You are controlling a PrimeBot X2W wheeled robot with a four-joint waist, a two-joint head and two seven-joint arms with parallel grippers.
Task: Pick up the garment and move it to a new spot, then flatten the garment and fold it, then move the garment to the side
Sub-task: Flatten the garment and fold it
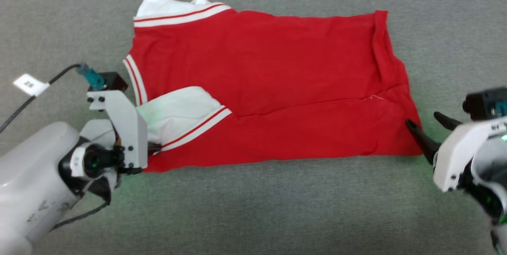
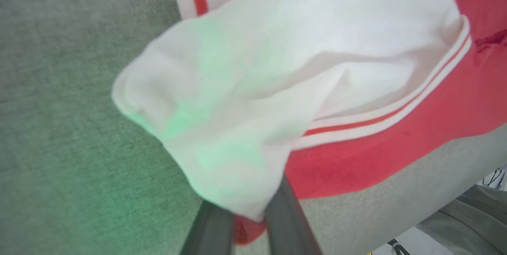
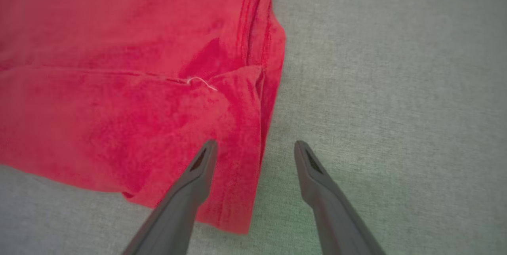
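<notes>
One garment [image 1: 261, 80], red, lies flat on the grey cloth surface [image 1: 253, 215], centre to upper part of the head view. Its long axis runs left to right across the frame, with the sleeve end at frame left and the hem at frame right. A fold line runs along the length, and the lower strip is doubled over the body.

Edges and room: the bottom edge is straight, with a wide band of bare grey below it. There is more bare grey to the right of the hem, and a narrower strip above the top edge. At frame left the room is tighter, taken up by the arm and a black cable with a white tag [image 1: 29, 84].

Counts:
- Two white sleeves: the upper sleeve [image 1: 166, 5] at top left and the lower sleeve [image 1: 178, 108] at lower left.
- Three striped trim bands show.
- One loose white thread [image 3: 202, 82] sits on the fold near the hem.
- There are two grippers, with two dark fingers each.

The left gripper [image 1: 152, 150] is at lower left, at the garment's bottom-left corner. In the left wrist view the left gripper [image 2: 249, 227] has its fingers narrow, pinched on the white sleeve cloth with red fabric beneath.

The right gripper [image 1: 422, 118] is at right, at the bottom-right hem corner. In the right wrist view the right gripper [image 3: 255, 144] is spread wide and holds nothing. One of its fingers [image 3: 186, 191] lies over the red corner and the other over bare grey.
</notes>
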